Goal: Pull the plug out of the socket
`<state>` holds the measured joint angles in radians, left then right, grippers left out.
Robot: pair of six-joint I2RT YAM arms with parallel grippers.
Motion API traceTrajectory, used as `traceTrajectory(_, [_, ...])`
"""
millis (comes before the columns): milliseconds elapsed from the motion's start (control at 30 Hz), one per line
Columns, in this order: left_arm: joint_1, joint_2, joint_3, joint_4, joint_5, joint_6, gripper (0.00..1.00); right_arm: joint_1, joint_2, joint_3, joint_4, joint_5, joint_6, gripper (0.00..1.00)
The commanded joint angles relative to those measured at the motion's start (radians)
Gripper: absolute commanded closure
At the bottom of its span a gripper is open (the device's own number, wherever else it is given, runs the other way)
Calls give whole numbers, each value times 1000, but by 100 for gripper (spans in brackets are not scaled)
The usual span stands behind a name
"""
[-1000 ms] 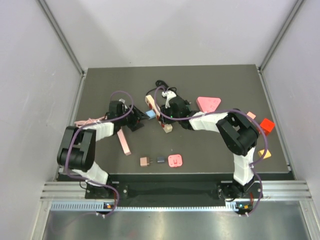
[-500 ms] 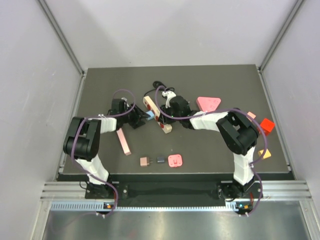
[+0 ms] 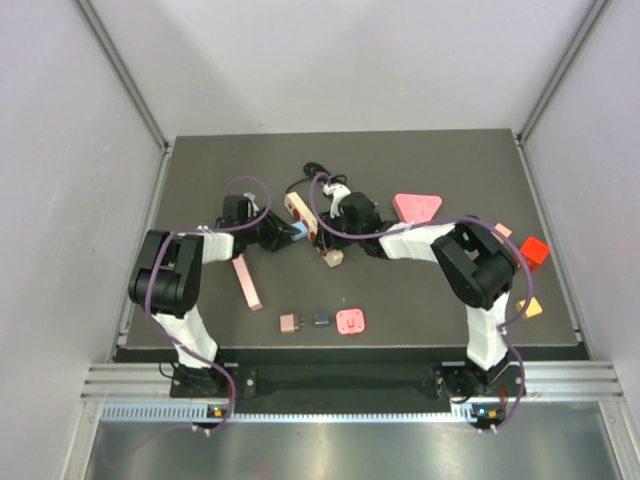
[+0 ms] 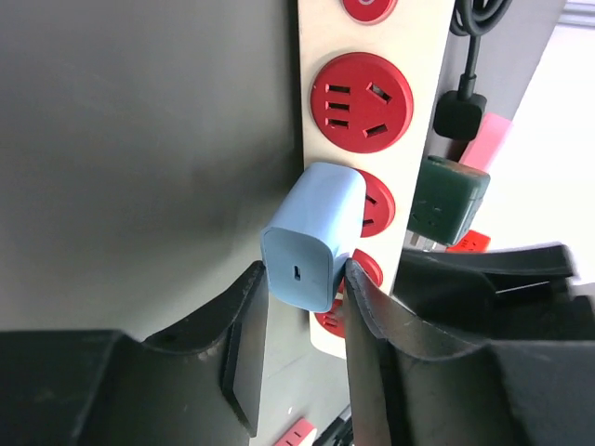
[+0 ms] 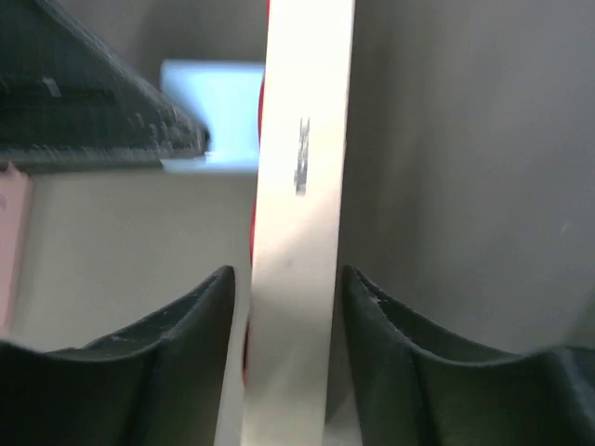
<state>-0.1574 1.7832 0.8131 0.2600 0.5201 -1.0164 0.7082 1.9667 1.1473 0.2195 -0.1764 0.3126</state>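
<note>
The cream socket strip [image 3: 322, 238] with red outlets lies mid-table, and a light blue plug [image 3: 299, 229] sticks out of its left face. In the left wrist view the plug [image 4: 311, 237] sits in an outlet of the strip [image 4: 423, 37]. My left gripper [image 4: 305, 274] is shut on the plug's end, one finger against each side. From the right, my right gripper [image 5: 288, 279] straddles the strip's edge [image 5: 302, 214] with a thin gap at each finger, so it is slightly open. The blue plug [image 5: 218, 98] shows beyond the strip.
A black cable plug [image 4: 457, 111] and a dark green plug [image 4: 449, 200] sit at the strip's far side. A pink bar [image 3: 246, 282], pink triangle [image 3: 416, 206], red block [image 3: 533, 250], pink square [image 3: 351, 321] and two small blocks [image 3: 289, 322] lie around.
My left gripper has reached in to the strip and its jaws have narrowed onto the blue plug. My right gripper's jaws have eased slightly off the strip.
</note>
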Motion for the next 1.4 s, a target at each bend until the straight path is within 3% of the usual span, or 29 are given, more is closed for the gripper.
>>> traceTrajectory(0, [2,13,29,61,15,18,86,11,43,-18,-95,-64,-27,48])
traceTrajectory(33, [2,9,26,61,23,21,93,11,53,-14,-101,-67,-38,36])
traceTrajectory(133, [2,-24,11,51,28,39,98,11,77,78,-229,-72,-76,22])
traceTrajectory(267, [1,-74,-6,15,5,88,100,11,58,192,-370,-57,-90,11])
traceTrajectory(400, [1,-108,-14,-7,8,111,100,10,81,284,-494,-43,-132,10])
traceTrajectory(633, [-2,-119,-28,-34,31,151,100,-42,49,288,-491,-70,-76,10])
traceTrajectory(1033, [-30,-130,-40,-25,40,154,100,-50,257,739,-660,-54,-12,16])
traceTrajectory(1367, [-39,-139,-38,-25,35,147,100,-39,330,793,-661,-23,-7,20])
